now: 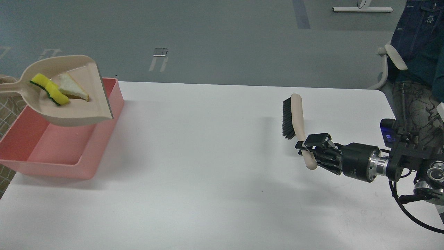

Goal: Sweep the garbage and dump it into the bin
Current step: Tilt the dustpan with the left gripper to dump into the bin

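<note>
The beige dustpan (pixel 74 113) hangs over the pink bin (pixel 66 169) at the table's far left. Its handle runs out of the left edge of the view, and my left gripper is out of view. In the pan lie the garbage pieces: a yellow chunk with a green underside (pixel 52 89) and a pale beige flat wedge (pixel 71 91). The pan's open lip points right and tilts slightly down. My right gripper (pixel 308 151) is shut on the handle of the beige hand brush (pixel 297 111), held upright above the table at the right, black bristles facing left.
The white table (pixel 208 156) spans the view; its far edge runs behind the bin and brush. An office chair (pixel 390 60) and a person in dark denim (pixel 421 31) are at the far right. Patterned cloth (pixel 8 116) lies left of the bin.
</note>
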